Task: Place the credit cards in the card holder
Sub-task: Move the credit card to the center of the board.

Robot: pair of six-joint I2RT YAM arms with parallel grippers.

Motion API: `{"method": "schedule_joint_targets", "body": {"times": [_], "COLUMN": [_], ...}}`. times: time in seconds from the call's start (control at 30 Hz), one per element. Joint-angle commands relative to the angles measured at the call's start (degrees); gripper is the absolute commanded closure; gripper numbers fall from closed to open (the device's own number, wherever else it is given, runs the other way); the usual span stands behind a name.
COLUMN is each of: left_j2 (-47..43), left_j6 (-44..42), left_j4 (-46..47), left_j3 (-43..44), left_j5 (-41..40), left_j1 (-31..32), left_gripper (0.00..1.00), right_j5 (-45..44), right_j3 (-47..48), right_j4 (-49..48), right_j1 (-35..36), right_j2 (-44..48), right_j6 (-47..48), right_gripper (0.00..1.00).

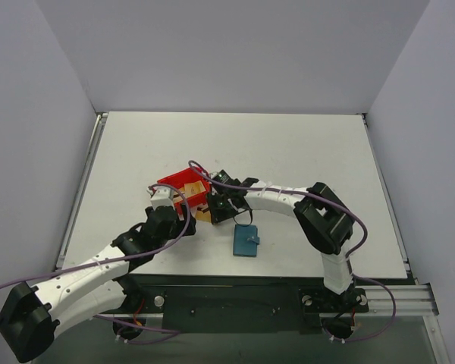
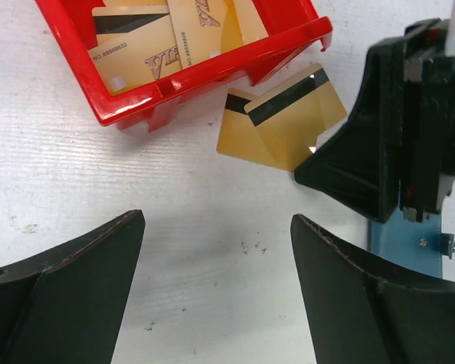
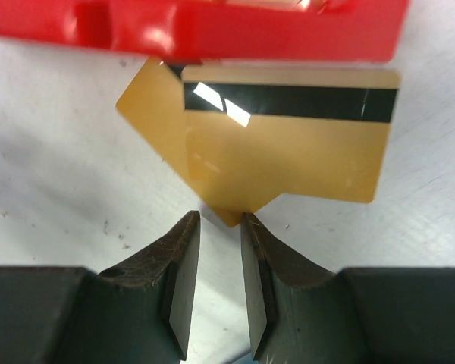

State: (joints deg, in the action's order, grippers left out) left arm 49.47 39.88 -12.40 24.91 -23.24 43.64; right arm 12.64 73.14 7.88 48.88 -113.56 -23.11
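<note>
Two loose cards point(image 3: 288, 163) lie flat on the table point(image 1: 303, 152), overlapping, just beside the near edge of the red bin point(image 2: 212, 76). The top one shows its dark stripe in full. The one under it is turned at an angle, and only one end and one corner stick out. One corner of the pair runs under the bin's rim in the right wrist view; cannot tell if it touches.

More cards point(image 2: 136, 42) sit inside the bin, stacked loosely with printed faces up.

The right gripper point(image 3: 220, 227) is low over the table with its tips at the loose cards. Its jaws are almost together, with only a slim gap. The sticking-out corner of the lower card sits right at the mouth of that gap. Cannot tell if the fingers pinch it or just stand either side.

The left gripper point(image 2: 218, 220) is spread wide, holds nothing, and has bare table between its fingers. It hangs on the near side of the bin, facing the bin and the loose cards and near the right gripper but not touching it.

The card holder point(image 1: 245, 241) lies flat and closed on the table with its snap tab up. It is apart from the loose cards, closer to the arm bases and a bit to the right. In the left wrist view only a blue strip of it shows past the right gripper's body.
</note>
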Motion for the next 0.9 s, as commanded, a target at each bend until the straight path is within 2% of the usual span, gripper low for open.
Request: {"method": "schedule_joint_targets", "body": {"times": [0.0,0.23,0.43,0.63,0.87], "left_j2": [-0.08,3.08,6.68,10.90,15.03], "left_j6": [1.08,0.82,-0.15,-1.03,-1.38], "left_j4": [0.62,3.79,8.27,11.52,17.32], "left_j3": [-0.38,-0.21,-0.21,0.05,-0.12], "left_j5": [-1.10,-0.23,0.74,1.54,3.46], "left_j1": [-0.92,-1.54,-2.76,-4.17,-6.81], "left_gripper": [0.11,0.11,0.12,0.19,0.34], "right_j5": [-0.07,-0.96,0.19,0.54,1.85], "right_j3": [-6.60,-11.18,-8.64,-6.00,-2.75], "right_j4": [3.73,-6.02,-7.35,-9.90,-10.87], "right_j1": [1.83,0.16,-2.03,-2.56,-4.23], "right_j2": [1.40,9.84,8.53,7.65,5.11], "right_j6": [-0.97,-2.37,-2.64,-2.02,-2.11], "right_gripper": [0.75,0.69,0.69,0.70,0.72]}}
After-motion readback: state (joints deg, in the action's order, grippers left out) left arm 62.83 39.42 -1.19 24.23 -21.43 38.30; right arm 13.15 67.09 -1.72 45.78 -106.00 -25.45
